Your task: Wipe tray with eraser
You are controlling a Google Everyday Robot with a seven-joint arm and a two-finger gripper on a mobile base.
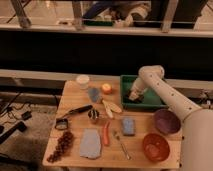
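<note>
The dark green tray (150, 102) stands at the back right of the wooden table. My gripper (134, 96) reaches down into the tray's left part, low over its floor. My white arm (152, 76) arches over the tray's back rim and runs off to the lower right. A small dark shape at the gripper's tip may be the eraser, but I cannot make it out apart from the gripper.
Left of the tray lie an orange (106, 88), a banana (111, 106) and a blue-grey cloth (94, 93). A blue block (128, 125), a purple bowl (166, 121) and a red bowl (155, 146) lie in front. A carrot (106, 133), a larger cloth (91, 143) and grapes (62, 145) lie front left.
</note>
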